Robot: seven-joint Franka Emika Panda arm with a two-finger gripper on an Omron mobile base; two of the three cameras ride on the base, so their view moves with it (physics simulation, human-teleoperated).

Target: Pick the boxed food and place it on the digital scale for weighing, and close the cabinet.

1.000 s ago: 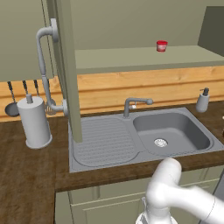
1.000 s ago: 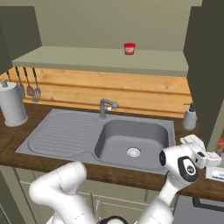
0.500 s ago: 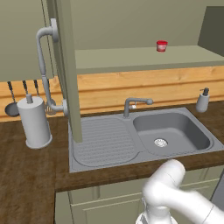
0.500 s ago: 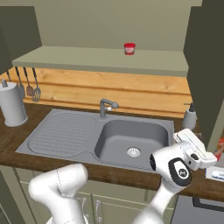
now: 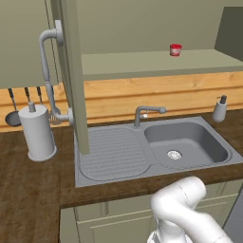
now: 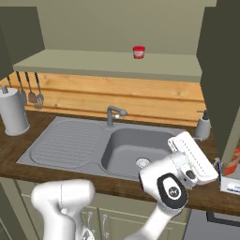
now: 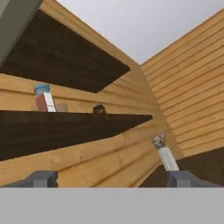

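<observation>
- Paper towel roll [image 5: 37, 132] at 9 o'clock of the sink [image 5: 185, 147]; one roll. Four utensils [image 6: 29, 89] hang on the wall just beside it.
- Cabinet [image 5: 66, 71]: the left door stands out edge-on over the drainboard, its curved handle [image 5: 47, 71] in plain sight. The right door [image 6: 220, 75] is swung out too. Two doors, both open, so closing is not yet done.
- One tap [image 5: 144, 114] at 12 o'clock of the sink; one sink basin, one drainboard.
- One small red-lidded jar [image 5: 175, 49] on the cabinet shelf; not the task's thing.
- One soap bottle [image 5: 219, 109] at 2 o'clock of the sink.
- Gripper [image 7: 111, 178]: the tips stand wide apart at either side of the hand view, nothing between them; released, empty.
- Box [image 6: 235, 161]: an orange-red carton edge shows at 3 o'clock of the right base view, behind the right door, seemingly over a pale flat thing [image 6: 229, 183], likely the scale. Judged: placing looks done, though too cropped to be sure; cabinet closing remains.
</observation>
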